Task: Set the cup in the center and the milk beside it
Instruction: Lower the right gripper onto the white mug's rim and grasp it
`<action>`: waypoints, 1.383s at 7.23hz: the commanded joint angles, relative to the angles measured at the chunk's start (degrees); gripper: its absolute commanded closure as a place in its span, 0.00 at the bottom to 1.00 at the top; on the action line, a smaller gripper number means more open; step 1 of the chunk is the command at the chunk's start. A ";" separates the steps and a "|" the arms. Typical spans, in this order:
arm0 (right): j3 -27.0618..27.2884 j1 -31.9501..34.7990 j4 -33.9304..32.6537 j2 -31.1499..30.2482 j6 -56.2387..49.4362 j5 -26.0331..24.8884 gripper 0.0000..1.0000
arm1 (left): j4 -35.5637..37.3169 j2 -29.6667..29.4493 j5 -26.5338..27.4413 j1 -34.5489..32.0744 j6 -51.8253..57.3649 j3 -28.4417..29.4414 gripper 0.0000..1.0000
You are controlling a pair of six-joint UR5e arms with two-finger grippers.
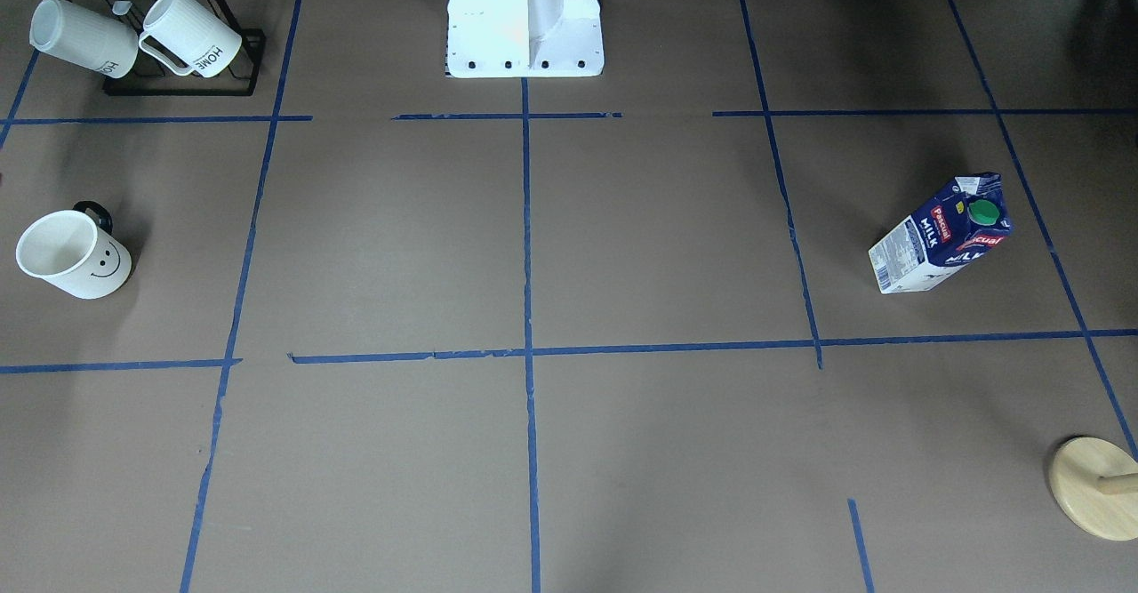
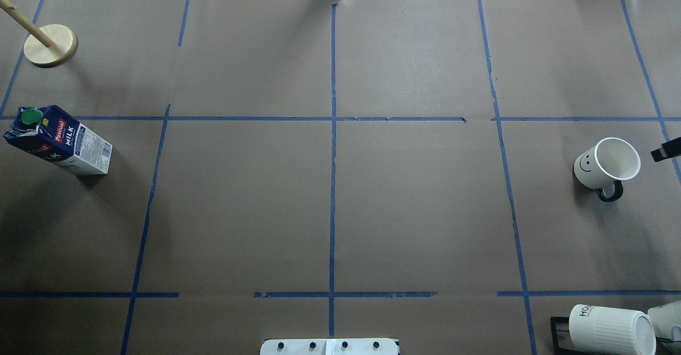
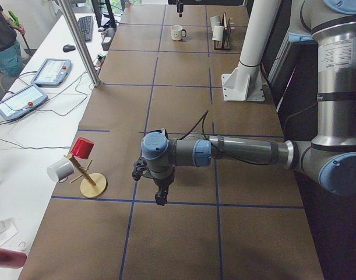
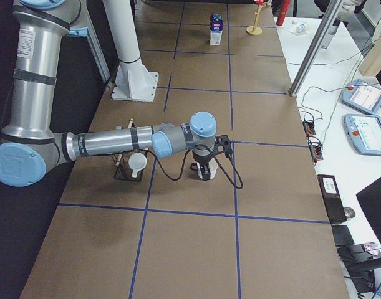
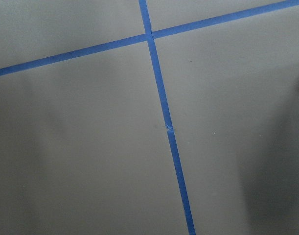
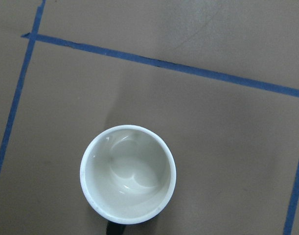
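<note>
The cup (image 1: 76, 255) stands upright at the table's right end, its smiley face toward the middle; it also shows in the overhead view (image 2: 606, 164) and from above in the right wrist view (image 6: 128, 174). My right gripper (image 4: 201, 163) hangs just above the cup (image 4: 207, 175); I cannot tell whether it is open or shut. The milk (image 1: 941, 233) stands at the left end, also seen overhead (image 2: 58, 139). My left gripper (image 3: 160, 197) points down over bare paper near it; its state cannot be told. The center (image 2: 332, 206) is bare paper.
A black rack with two ribbed "HOME" mugs (image 1: 133, 37) stands at the near right corner. A wooden mug tree (image 2: 50, 45) stands at the far left corner. The white robot base (image 1: 524, 20) sits at the near edge's middle.
</note>
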 commanded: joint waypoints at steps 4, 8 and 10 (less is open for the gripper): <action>-12.94 -6.31 16.89 3.82 9.90 -3.20 0.05 | -0.06 -0.01 -0.07 0.00 0.00 0.02 0.00; -14.17 -7.72 16.89 3.82 9.99 -3.11 0.93 | -0.06 -0.01 -0.07 0.00 0.00 0.02 0.00; -13.56 -7.73 16.89 3.91 10.07 -2.59 1.00 | -0.06 -0.01 -0.07 0.00 0.00 0.02 0.00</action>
